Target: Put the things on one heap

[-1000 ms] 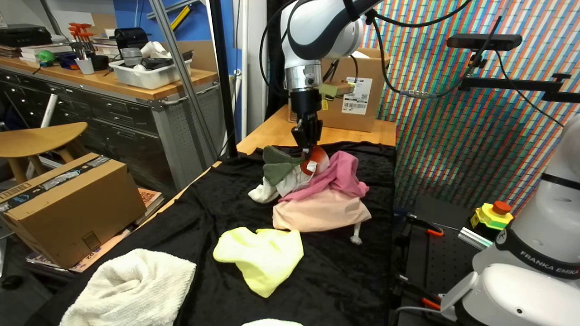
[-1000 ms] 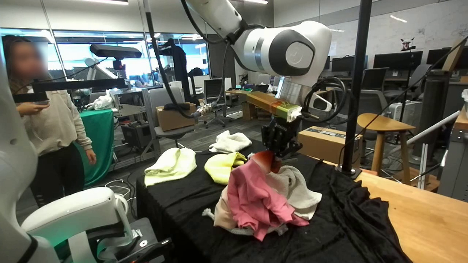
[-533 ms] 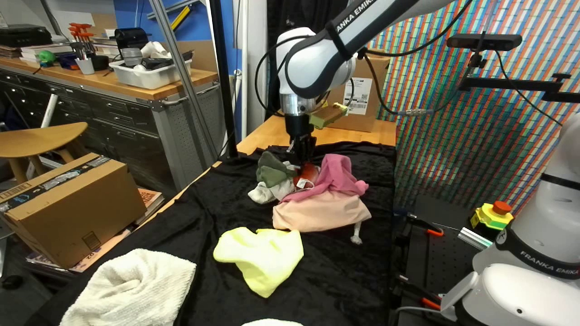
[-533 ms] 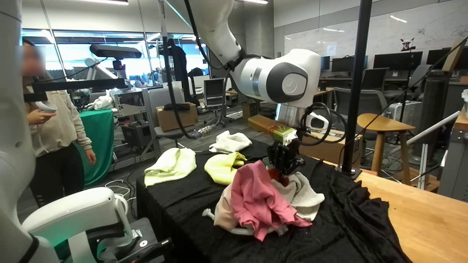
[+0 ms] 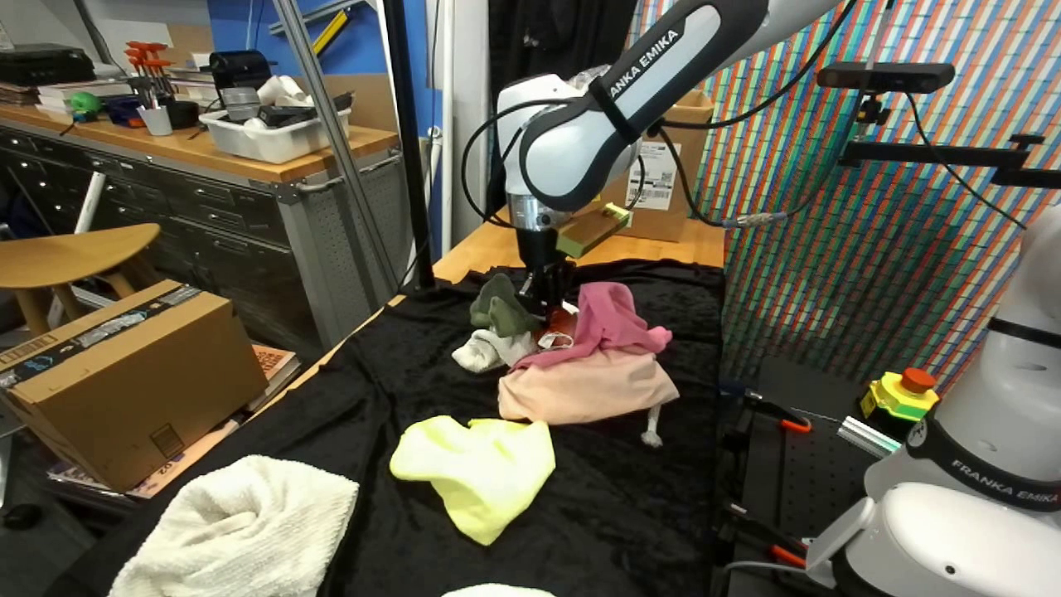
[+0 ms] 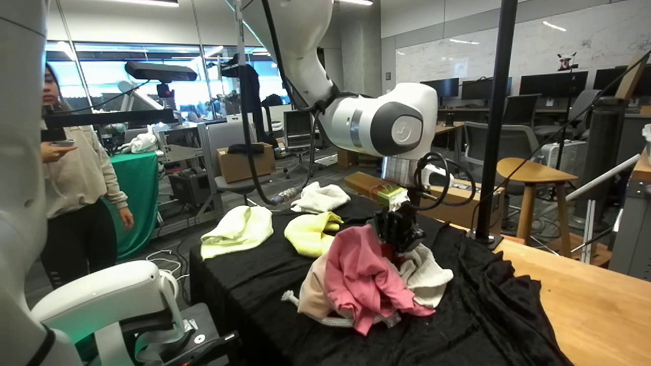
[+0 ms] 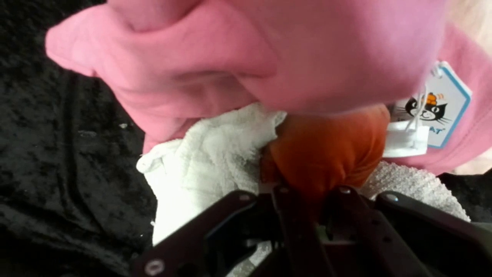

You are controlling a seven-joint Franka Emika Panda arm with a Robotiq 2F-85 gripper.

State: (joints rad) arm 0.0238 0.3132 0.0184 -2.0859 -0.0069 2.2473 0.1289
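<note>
My gripper point(image 5: 545, 308) points down into a heap of cloths. In the wrist view its fingers point(image 7: 313, 194) are shut on an orange soft thing point(image 7: 330, 148) with white tags. That orange thing point(image 5: 560, 327) rests on the heap between a pink cloth point(image 5: 612, 319) and a dark green cloth point(image 5: 501, 307). A white-grey cloth point(image 6: 427, 277) and a peach cloth point(image 5: 588, 385) lie in the same heap. Apart from it lie a yellow cloth point(image 5: 477, 473), a white towel point(image 5: 249, 522) and a pale cloth point(image 6: 236, 231). The fingertips are partly hidden in exterior views.
A black cloth point(image 5: 613, 497) covers the table. A black post point(image 6: 492, 122) stands at the table edge near the arm. A cardboard box point(image 5: 659, 157) stands on the bare wood behind the heap. A second white arm point(image 6: 101, 290) is beside the table.
My gripper has moved down with the orange thing, which now sits lower in the heap. The pink and white-grey cloths have shifted slightly. The separate cloths have not moved.
</note>
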